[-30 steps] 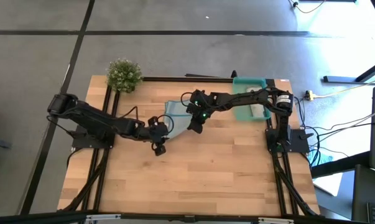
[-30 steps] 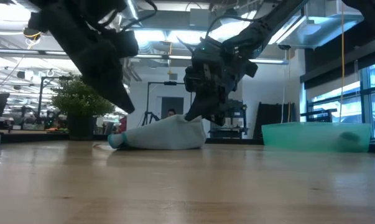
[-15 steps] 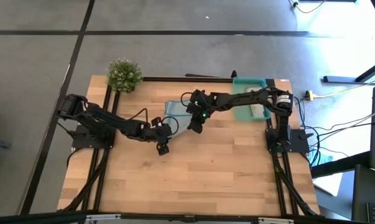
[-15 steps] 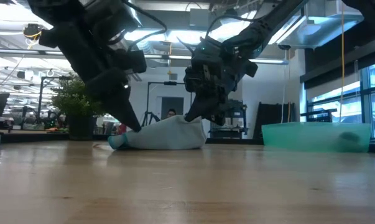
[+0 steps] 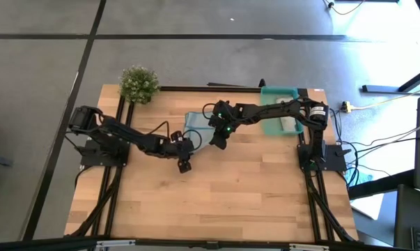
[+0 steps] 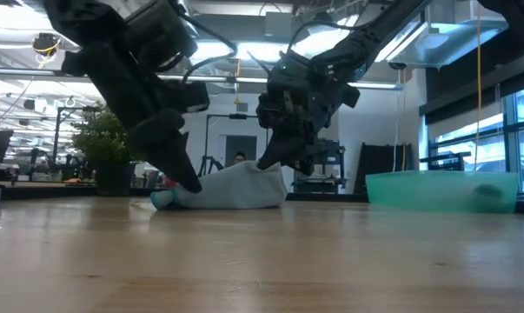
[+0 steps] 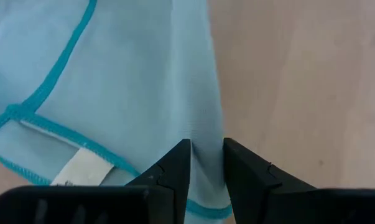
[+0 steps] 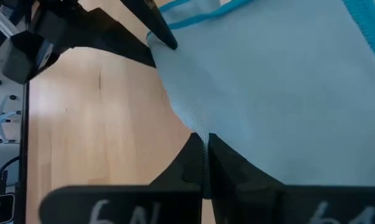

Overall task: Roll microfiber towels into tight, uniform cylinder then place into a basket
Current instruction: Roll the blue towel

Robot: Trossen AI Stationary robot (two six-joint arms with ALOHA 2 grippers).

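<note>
Both arms reach low over the bench (image 5: pixel 216 202): the right gripper (image 8: pixel 204 144) pinches the light blue towel (image 5: pixel 198 126) lifted mid-bench, while the left gripper (image 7: pixel 206 152) straddles its edge, fingers narrowly parted.

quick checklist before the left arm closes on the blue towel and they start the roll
1. Right gripper pinching the light blue towel edge: ok, shut on the cloth.
2. Left gripper lined up on the towel: ok, the cloth's edge runs between its fingers.
3. Left gripper closed: not ok, a gap shows between the fingers.
4. Towel flat for rolling: not ok, it lies bunched in the low view.
5. Basket reachable: ok, at the table's far right corner, behind the right arm.
6. Basket contents: cannot tell, something pale lies inside.
</note>
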